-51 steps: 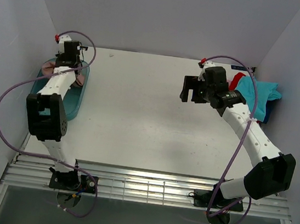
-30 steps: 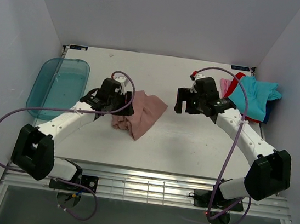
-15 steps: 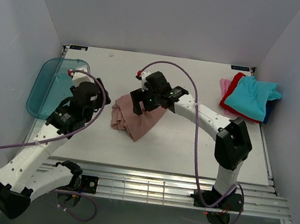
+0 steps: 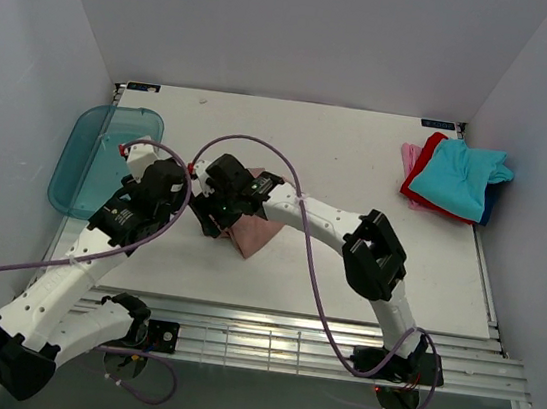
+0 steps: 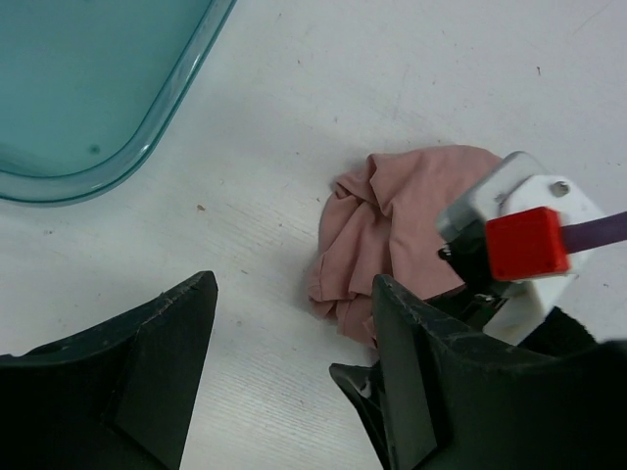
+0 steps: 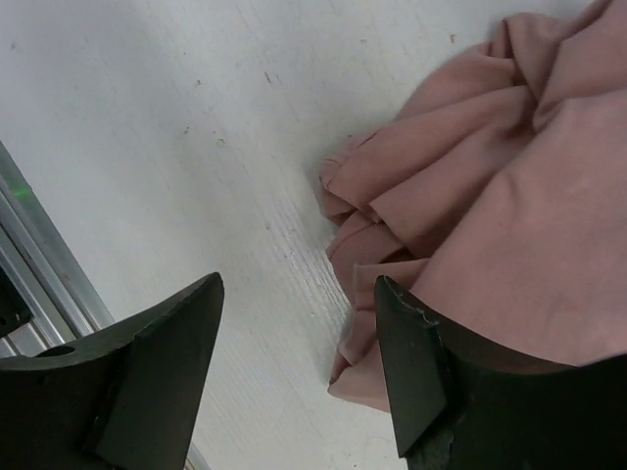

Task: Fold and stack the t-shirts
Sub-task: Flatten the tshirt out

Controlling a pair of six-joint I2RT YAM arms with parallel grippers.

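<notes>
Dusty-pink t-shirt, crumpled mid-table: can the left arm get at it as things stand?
Probably yes. The left gripper hangs open close beside the dusty-pink t-shirt, with the right gripper between them. The right gripper, also open, sits over part of the shirt and may crowd the approach.

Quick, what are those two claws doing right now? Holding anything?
Left gripper: open, holding nothing.
Right gripper: open, at the edge of the pink t-shirt, not gripping it.
</notes>
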